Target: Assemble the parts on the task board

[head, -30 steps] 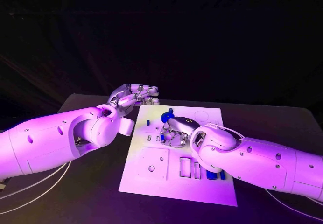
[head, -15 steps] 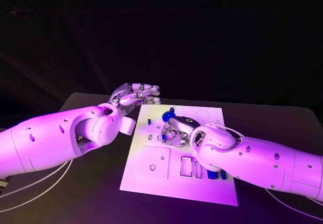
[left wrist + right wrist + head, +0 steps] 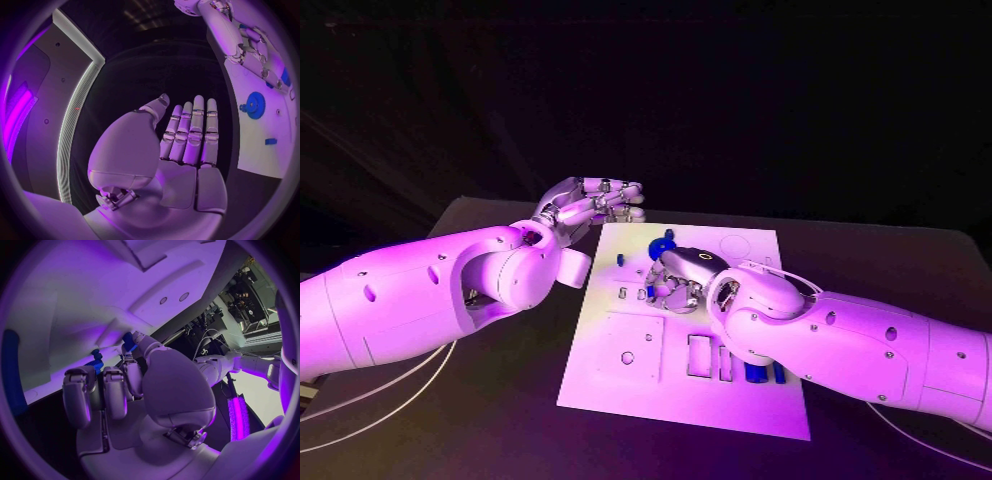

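The white task board lies in the middle of the black table. My right hand is over the board's upper middle, fingers curled, and it pinches a small blue part between thumb and finger. Just beyond that hand a blue gear sits on the board. My left hand hovers off the board's far left corner. Its fingers are straight and side by side, holding nothing. From the left wrist I see the blue gear and my right hand.
A small blue peg stands near the board's left edge, also seen from the left wrist. More blue parts sit in slots under my right forearm. Rectangular recesses lie in the board's near half. Black table surrounds the board.
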Controlling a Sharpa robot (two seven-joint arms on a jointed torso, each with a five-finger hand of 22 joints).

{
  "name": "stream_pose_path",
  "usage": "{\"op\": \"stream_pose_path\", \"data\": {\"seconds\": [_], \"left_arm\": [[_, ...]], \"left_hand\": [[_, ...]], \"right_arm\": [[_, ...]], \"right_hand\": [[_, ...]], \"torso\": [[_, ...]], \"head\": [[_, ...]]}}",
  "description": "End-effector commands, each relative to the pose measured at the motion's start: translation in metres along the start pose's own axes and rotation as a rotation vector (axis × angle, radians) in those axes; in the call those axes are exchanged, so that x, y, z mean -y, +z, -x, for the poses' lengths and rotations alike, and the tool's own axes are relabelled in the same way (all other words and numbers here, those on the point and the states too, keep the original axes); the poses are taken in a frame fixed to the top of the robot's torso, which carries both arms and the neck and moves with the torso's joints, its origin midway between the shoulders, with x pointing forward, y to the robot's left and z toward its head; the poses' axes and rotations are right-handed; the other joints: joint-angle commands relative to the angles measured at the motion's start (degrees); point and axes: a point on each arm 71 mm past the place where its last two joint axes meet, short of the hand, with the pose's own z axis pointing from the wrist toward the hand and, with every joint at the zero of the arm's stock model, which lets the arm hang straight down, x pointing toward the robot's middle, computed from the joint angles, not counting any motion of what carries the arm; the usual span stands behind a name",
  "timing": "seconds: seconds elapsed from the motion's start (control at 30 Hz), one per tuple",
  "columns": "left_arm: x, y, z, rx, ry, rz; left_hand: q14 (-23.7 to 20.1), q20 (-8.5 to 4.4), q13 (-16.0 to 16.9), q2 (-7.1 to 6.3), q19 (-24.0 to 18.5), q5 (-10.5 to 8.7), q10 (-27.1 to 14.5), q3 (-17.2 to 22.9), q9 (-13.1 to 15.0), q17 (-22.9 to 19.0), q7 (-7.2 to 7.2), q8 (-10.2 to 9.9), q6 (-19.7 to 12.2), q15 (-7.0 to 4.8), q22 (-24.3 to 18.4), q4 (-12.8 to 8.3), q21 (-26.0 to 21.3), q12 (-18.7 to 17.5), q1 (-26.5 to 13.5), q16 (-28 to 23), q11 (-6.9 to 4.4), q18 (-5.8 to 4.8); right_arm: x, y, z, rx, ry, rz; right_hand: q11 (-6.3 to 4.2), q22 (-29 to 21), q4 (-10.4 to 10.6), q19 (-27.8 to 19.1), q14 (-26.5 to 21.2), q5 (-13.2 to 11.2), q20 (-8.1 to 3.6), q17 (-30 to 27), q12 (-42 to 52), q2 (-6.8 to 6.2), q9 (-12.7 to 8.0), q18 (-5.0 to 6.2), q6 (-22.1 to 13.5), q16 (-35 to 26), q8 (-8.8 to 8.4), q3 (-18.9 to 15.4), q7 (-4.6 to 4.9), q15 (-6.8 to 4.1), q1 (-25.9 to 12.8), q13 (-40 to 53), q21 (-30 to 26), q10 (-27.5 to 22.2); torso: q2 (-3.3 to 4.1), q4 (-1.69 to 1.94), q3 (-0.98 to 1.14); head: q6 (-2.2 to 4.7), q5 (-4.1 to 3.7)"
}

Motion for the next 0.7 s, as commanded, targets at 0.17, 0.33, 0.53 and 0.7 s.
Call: {"op": "stream_pose_path", "data": {"seconds": [0.17, 0.33, 0.53, 0.7], "left_arm": [[0.0008, 0.0001, -0.0023, -0.022, -0.010, -0.005], [0.0008, 0.0000, -0.0020, -0.021, -0.010, -0.005], [0.0008, -0.0001, -0.0018, -0.021, -0.010, -0.005], [0.0008, -0.0002, -0.0013, -0.020, -0.009, -0.004]], "left_hand": [[0.02, 0.05, 0.08, 0.41, -0.32, 0.01, 0.09, -0.24, -0.07, 0.09, 0.02, -0.32, 0.18, 0.11, -0.05, -0.26, -0.34, -0.31, 0.01, -0.38, 0.18, 0.25], [0.02, 0.05, 0.08, 0.41, -0.32, 0.01, 0.09, -0.24, -0.07, 0.09, 0.02, -0.32, 0.18, 0.11, -0.05, -0.26, -0.34, -0.31, 0.01, -0.38, 0.18, 0.25], [0.07, 0.09, 0.10, 0.42, -0.39, 0.01, 0.17, -0.32, -0.06, 0.13, 0.02, -0.36, 0.23, 0.12, -0.13, -0.26, -0.40, -0.37, -0.05, -0.45, 0.19, 0.24], [0.07, 0.09, 0.10, 0.42, -0.39, 0.01, 0.17, -0.32, -0.06, 0.13, 0.02, -0.36, 0.23, 0.12, -0.13, -0.26, -0.40, -0.37, -0.05, -0.45, 0.19, 0.24]], "right_arm": [[0.0048, -0.0009, -0.0059, -0.038, -0.023, -0.034], [0.0049, -0.0012, -0.0064, -0.044, -0.026, -0.036], [0.0051, -0.0016, -0.0068, -0.051, -0.029, -0.037], [0.0043, -0.0020, -0.0072, -0.055, -0.029, -0.035]], "right_hand": [[0.19, 13.73, 0.24, 5.11, 5.88, 0.05, 0.05, 15.09, -0.74, -0.08, 0.14, -0.41, -0.87, 0.21, -0.34, -0.15, 0.35, 0.27, -0.95, 3.03, -0.09, -0.87], [0.36, 13.61, 0.23, 5.04, 5.88, 0.04, 0.17, 15.09, -1.01, -0.30, 0.06, -0.38, -1.37, 0.21, -0.57, -0.16, 0.56, 0.41, -1.12, 2.82, -0.21, -1.13], [0.61, 13.44, 0.29, 4.94, 5.88, -0.05, 0.34, 15.09, -1.35, -0.62, -0.05, -0.32, -1.97, 0.21, -0.86, -0.25, 0.84, 0.61, -1.43, 2.56, -0.38, -1.47], [0.75, 13.29, 0.36, 4.86, 5.88, -0.13, 0.45, 15.09, -1.58, -0.83, -0.12, -0.28, -2.32, 0.21, -1.03, -0.34, 1.00, 0.74, -1.67, 2.37, -0.52, -1.71]], "torso": [[0.00, 0.03, 0.01], [-0.01, -0.04, 0.01], [-0.01, 0.01, -0.01], [0.04, 0.05, 0.03]], "head": [[-0.03, 0.00], [0.01, 0.02], [0.00, -0.01], [-0.01, 0.00]]}}
